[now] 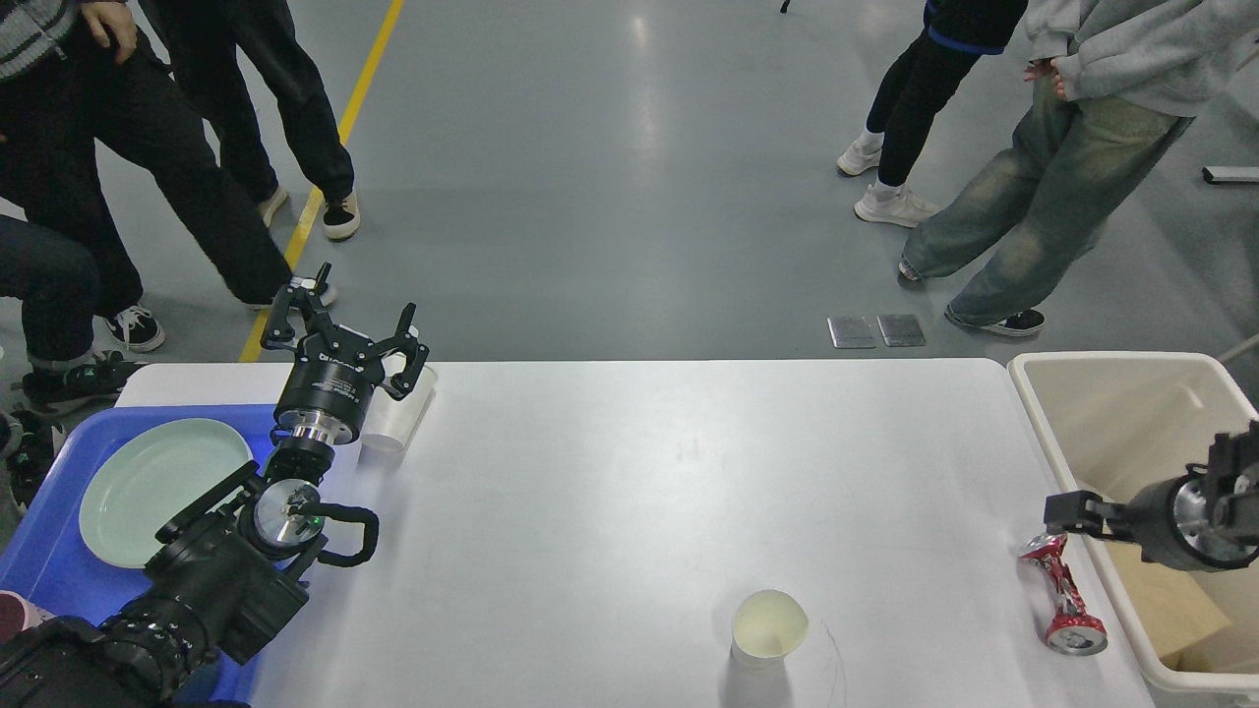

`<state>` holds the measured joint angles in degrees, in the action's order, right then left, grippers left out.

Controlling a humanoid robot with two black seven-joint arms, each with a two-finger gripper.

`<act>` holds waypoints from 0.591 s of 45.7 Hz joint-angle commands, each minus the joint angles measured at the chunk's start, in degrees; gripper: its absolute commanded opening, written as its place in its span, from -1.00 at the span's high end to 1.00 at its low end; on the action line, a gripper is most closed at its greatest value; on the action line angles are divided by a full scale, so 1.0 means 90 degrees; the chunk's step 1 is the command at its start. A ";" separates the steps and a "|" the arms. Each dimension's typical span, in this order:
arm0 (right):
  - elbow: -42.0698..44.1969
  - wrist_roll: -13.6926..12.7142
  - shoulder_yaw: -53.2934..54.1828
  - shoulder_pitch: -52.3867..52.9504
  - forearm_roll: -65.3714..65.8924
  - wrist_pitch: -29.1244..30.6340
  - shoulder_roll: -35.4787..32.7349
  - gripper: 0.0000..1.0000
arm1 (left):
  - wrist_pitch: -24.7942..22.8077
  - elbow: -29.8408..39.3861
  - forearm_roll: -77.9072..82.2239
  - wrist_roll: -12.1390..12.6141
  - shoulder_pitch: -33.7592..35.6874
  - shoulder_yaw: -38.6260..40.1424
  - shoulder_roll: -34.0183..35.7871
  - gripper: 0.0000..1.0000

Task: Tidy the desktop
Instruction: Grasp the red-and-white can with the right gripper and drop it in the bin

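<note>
Your left gripper (pixel 339 313) stood at the far left corner of the desktop (pixel 610 492), its fingers spread wide and gripping nothing. Just beside it, on its right, a clear plastic cup (pixel 398 418) lay on its side on the white surface, partly hidden behind the gripper body. The desktop itself filled the lower middle of the head view, running from the blue tray (pixel 59 560) on your left to the beige bin (pixel 1111 413) on your right.

A pale green plate (pixel 148 487) lay in the tray. Near your edge of the desktop sat a white paper cup (pixel 768 629), upright and open. A crushed red can (pixel 1062 595) lay on its side close to the bin wall. Your right gripper (pixel 1067 513) reached in just above that can; you could not tell how far its fingers were parted.
</note>
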<state>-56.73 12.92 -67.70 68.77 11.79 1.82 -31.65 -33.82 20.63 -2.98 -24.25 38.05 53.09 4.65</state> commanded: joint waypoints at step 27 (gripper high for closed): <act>0.1294 0.0118 0.0481 -0.1479 0.0027 -0.0261 0.0557 1.00 | -0.0001 0.0002 -0.0001 -0.0001 0.0001 0.0000 0.0000 -0.94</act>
<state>-44.90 13.98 -63.16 55.06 12.02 -0.18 -26.72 -33.83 20.66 -2.99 -24.25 38.05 53.09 4.66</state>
